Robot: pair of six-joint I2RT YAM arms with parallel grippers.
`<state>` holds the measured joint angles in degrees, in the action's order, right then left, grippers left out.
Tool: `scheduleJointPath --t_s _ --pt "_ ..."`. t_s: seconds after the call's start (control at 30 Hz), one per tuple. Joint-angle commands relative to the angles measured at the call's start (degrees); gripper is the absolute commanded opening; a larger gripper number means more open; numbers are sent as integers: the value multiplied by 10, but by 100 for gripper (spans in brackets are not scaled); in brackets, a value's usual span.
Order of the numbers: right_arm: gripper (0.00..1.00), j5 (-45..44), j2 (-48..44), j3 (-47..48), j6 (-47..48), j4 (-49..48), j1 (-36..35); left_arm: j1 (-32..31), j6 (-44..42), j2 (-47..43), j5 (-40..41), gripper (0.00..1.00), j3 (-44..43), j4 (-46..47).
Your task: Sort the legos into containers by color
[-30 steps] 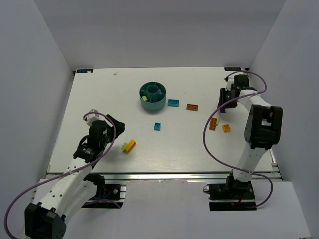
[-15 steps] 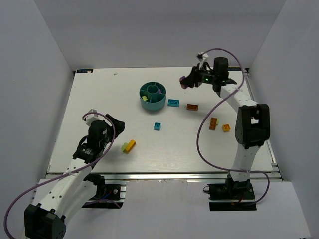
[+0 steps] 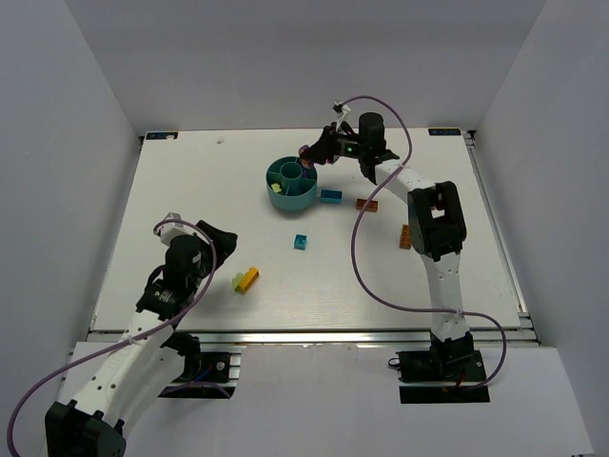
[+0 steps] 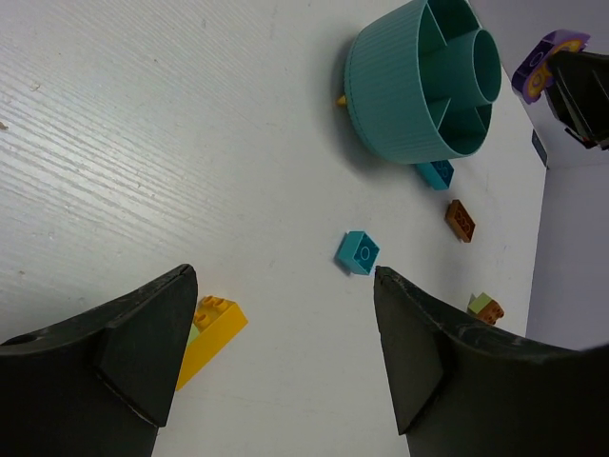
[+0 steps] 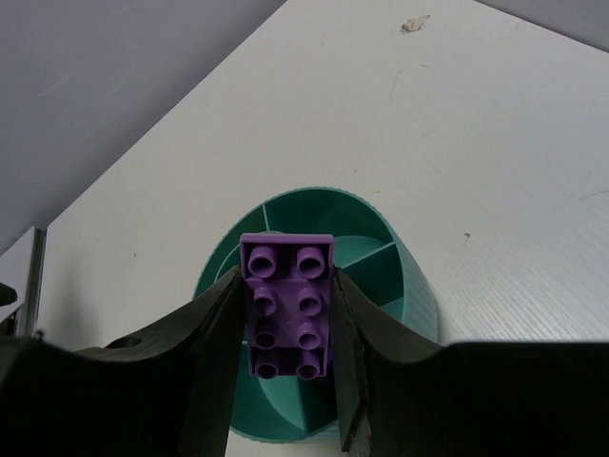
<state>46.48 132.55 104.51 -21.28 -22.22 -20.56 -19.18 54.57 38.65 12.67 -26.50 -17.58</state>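
Right fingers (image 5: pixel 214 352) clamp the purple lego (image 5: pixel 287 307) over the teal bowl (image 5: pixel 419 286) (left fingers (image 4: pixel 143 352) spread).

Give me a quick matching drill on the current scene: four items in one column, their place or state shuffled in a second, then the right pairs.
Column one
1. purple brick
2. yellow brick
3. square teal brick
4. left pincer

Column two
A. open, holding nothing
B. lying alone, apart from other bricks
C. clamped in the right pincer near the teal bowl
D. beside a lime brick

Pairs: 1-C, 2-D, 3-B, 4-A
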Motion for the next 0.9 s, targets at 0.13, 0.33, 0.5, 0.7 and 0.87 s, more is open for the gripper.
scheduleJointPath --t_s 0.13,0.33,0.5,0.7,0.87 --pt "4 -2 19 45 -8 -53 3 4 8 3 -2 84 8 1" --pt "12 -6 24 28 -10 -54 0 4 7 12 -6 84 6 7" --pt "19 -12 30 25 -11 -54 -1 4 7 12 -6 84 6 5" --pt "33 -17 35 22 -12 -52 -1 4 6 12 -5 84 5 4" --pt "42 -23 37 14 -7 -48 0 4 5 12 -4 84 5 3"
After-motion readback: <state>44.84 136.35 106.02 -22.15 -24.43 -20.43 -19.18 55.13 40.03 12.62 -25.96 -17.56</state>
